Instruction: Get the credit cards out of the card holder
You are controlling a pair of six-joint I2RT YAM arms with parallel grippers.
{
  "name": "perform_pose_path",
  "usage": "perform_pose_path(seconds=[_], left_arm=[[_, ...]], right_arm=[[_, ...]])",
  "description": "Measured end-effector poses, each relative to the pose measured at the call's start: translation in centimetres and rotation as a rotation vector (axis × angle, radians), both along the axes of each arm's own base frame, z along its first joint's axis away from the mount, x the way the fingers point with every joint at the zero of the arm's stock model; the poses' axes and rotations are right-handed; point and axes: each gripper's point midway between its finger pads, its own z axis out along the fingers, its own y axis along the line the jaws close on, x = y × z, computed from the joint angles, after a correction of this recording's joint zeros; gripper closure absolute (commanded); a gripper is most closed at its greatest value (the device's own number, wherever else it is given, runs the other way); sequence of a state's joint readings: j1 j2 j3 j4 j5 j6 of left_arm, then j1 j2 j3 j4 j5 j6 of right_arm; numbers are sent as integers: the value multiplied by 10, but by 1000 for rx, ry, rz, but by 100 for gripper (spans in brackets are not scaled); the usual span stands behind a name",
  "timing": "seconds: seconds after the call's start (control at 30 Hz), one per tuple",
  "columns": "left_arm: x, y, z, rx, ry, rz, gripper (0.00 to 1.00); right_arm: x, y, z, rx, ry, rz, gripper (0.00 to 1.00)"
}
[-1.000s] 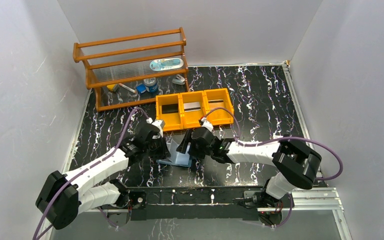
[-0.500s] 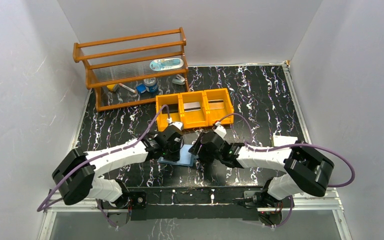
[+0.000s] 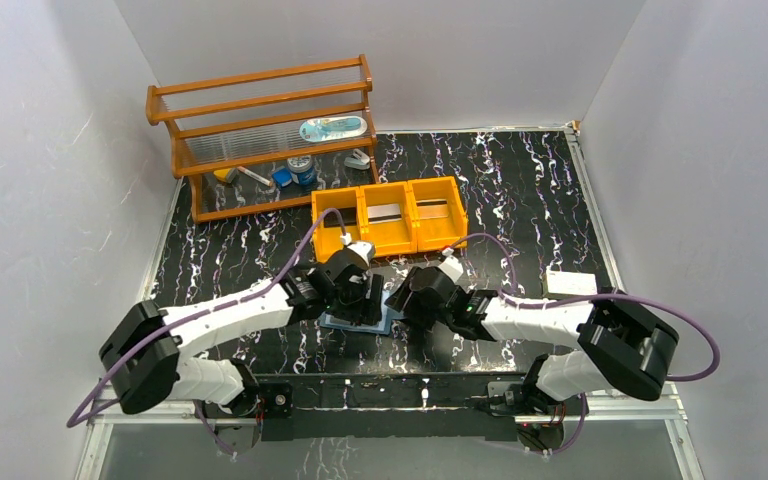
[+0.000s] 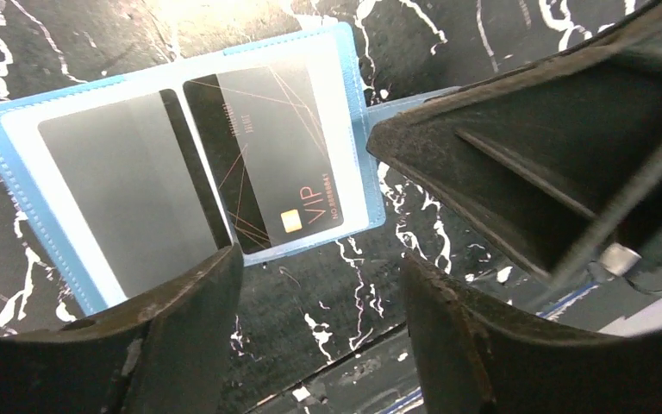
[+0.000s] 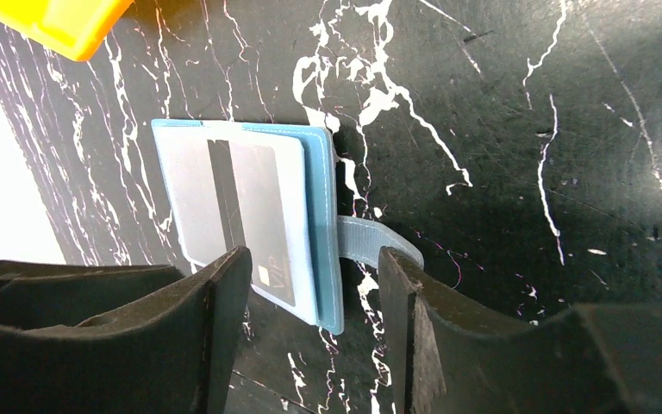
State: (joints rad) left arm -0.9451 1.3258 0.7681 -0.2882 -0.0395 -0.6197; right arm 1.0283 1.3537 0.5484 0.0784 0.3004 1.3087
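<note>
The light blue card holder (image 4: 358, 129) lies flat on the black marbled table, its clear pocket facing up. Inside it sit two credit cards, a black VIP one (image 4: 263, 155) and a grey one (image 4: 112, 198). From above, the holder (image 3: 332, 320) is mostly hidden under my left gripper (image 3: 360, 297). That gripper (image 4: 319, 267) is open over bare table at the holder's near edge. My right gripper (image 5: 310, 259) is open too, straddling the holder's (image 5: 319, 224) near corner. The side tab (image 5: 371, 241) runs against its right finger.
An orange three-compartment tray (image 3: 388, 238) stands just behind the grippers, a flat card in each bin; its corner (image 5: 52, 21) shows in the right wrist view. A wooden rack (image 3: 260, 130) with small items is back left. A white box (image 3: 570, 283) lies to the right.
The holder, a flap raised between the grippers a second ago, now lies flat. My left gripper moved right over it and opened. My right gripper shifted slightly right and narrowed a little.
</note>
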Motion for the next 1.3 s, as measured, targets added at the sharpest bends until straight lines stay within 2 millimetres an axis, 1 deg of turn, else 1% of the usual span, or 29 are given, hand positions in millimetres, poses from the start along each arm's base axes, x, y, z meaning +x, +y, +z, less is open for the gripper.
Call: perform_pose_path(seconds=[0.1,0.2,0.33,0.4,0.5,0.63,0.73,0.83,1.0,1.1,1.3], left_arm=[[3,5,17,-17,-41,18,28],[7,14,25,3,-76,49,27],[11,35,19,78,-76,105,27],[15,43,17,91,-65,140,27],[26,56,16,85,-45,209,27],[32,71,13,47,-21,277,27],[28,73,13,24,-18,278,27],[25,73,13,12,-11,275,28],[25,66,17,-26,-6,263,28],[25,61,19,-50,-5,250,27],[23,49,24,-101,8,206,27]], right_arm=[[0,0,2,5,-6,3,42],[-1,2,6,13,-19,27,44],[-2,13,17,46,-53,96,50],[-4,18,20,60,-63,133,51],[-5,31,25,80,-73,181,52],[-2,47,26,80,-69,224,52],[3,61,29,74,-69,251,54],[8,66,24,49,-54,245,54],[5,51,3,-18,-7,207,51],[2,43,-9,-48,12,197,51],[5,42,-11,-38,26,168,53]])
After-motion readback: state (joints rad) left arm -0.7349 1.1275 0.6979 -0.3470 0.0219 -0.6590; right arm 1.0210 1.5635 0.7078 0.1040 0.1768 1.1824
